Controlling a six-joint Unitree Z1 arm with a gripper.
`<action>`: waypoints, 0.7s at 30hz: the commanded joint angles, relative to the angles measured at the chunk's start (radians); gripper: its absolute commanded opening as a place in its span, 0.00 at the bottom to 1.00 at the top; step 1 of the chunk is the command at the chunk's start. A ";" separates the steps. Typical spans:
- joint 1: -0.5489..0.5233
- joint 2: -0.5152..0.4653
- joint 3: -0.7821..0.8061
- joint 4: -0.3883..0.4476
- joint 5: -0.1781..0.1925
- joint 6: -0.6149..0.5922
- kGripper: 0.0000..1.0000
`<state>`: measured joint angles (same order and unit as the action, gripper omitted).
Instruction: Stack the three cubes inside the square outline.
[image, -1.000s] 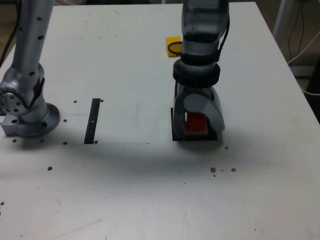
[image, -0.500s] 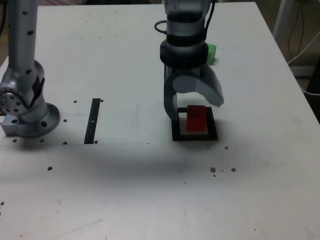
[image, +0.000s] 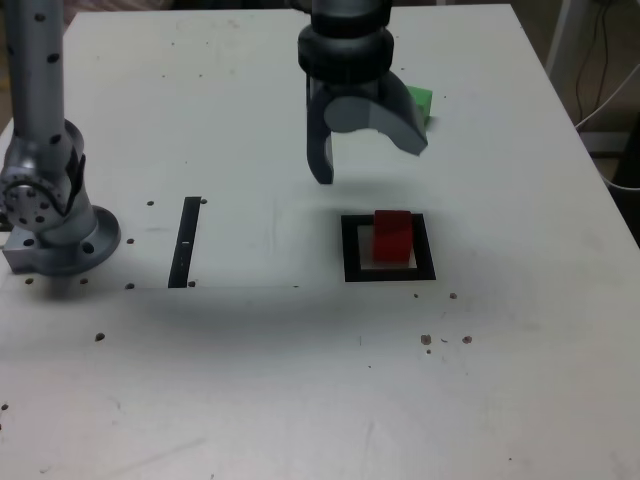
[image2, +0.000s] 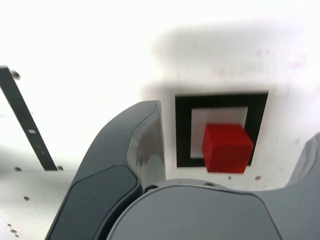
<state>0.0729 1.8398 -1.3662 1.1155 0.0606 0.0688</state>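
— Here, what stands out on the white table (image: 300, 400)?

— A red cube (image: 393, 238) sits alone inside the square outline (image: 350, 250), right of centre in the exterior view. It rests on the white middle of the frame, toward the frame's right side, with nothing stacked on it.

— And the arm?

— The gripper (image: 365, 160) hangs above the table in the upper middle of the exterior view, up and to the left of the square. Its jaws stand wide apart and hold nothing; one finger (image: 320, 150) points down, the other curves out toward the exterior view's right.

— Any other cubes visible?

— A green cube (image: 420, 101) peeks out behind the gripper in the upper right of the exterior view, well apart from the square. No yellow one can be made out there.

— What does the wrist camera give?

— The red cube (image2: 226, 147) again, on the white centre with the black frame (image2: 182, 130) around it. A dark grey finger (image2: 130, 150) fills the lower left of that picture, clear of the cube.

— Anything else on the table?

— A thin black strip (image: 185, 242) lies at middle left in the exterior view, near the arm's round base (image: 60, 240). Small dark specks (image: 445, 340) dot the surface.
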 joint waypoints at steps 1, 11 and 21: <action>0.039 -0.006 -0.008 0.009 0.006 0.044 0.99; 0.221 0.017 -0.064 0.050 0.025 0.233 0.99; 0.350 0.098 -0.199 0.151 0.043 0.420 0.99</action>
<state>0.4156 1.9285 -1.5553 1.2604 0.1013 0.4769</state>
